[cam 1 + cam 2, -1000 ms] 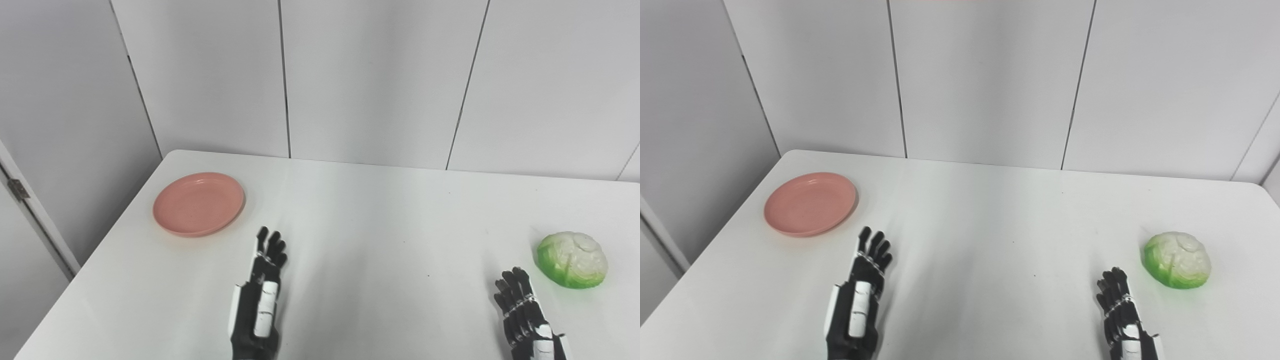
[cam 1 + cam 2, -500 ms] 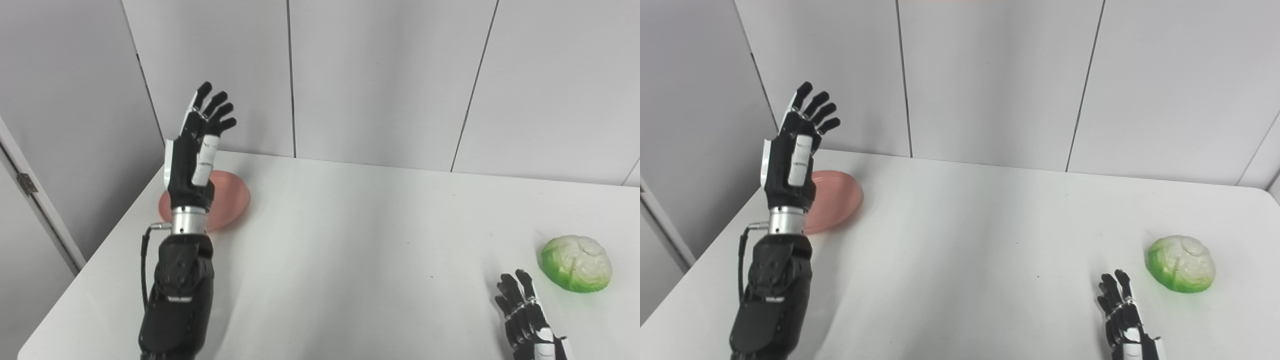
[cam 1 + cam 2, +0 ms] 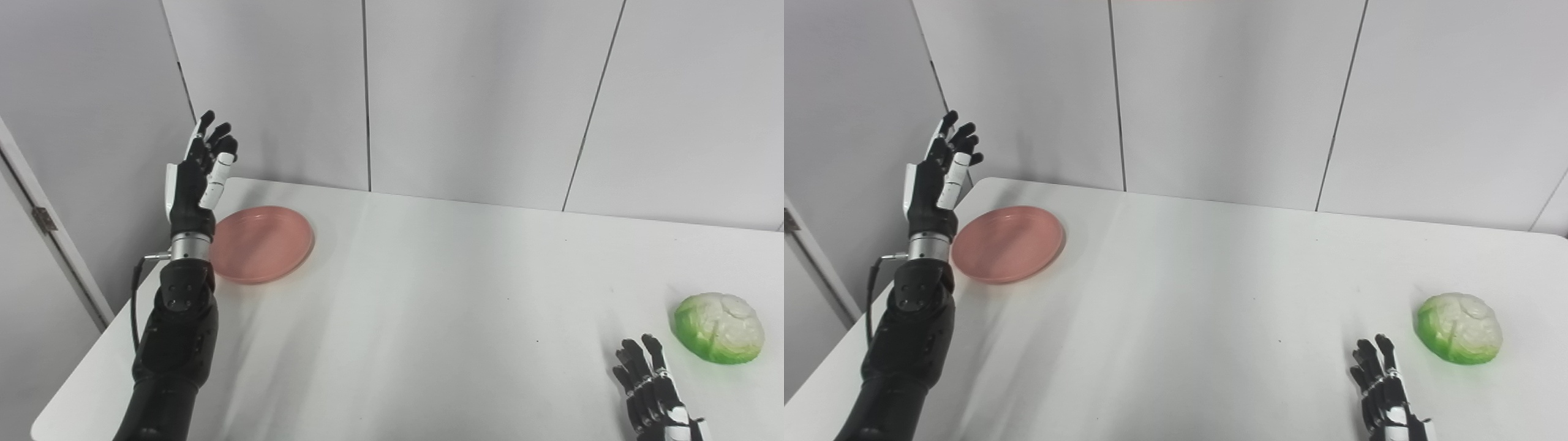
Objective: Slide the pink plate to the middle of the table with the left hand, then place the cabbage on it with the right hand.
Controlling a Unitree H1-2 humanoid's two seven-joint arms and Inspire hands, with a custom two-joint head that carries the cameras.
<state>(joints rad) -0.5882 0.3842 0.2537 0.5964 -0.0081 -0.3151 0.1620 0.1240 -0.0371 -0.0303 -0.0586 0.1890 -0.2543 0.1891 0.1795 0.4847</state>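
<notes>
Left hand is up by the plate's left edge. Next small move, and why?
Probably lower the left hand to the round pink plate's outer rim. The hand is raised, open and holding nothing, left of the plate, which sits near the white table's far-left corner, so it must make contact before pushing toward the middle.

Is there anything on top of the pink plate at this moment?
Nothing lies on the pink plate; its dish shows bare. The left hand is raised beside its left edge, and its wrist covers a sliver of that rim. The cabbage sits far right on the table.
</notes>
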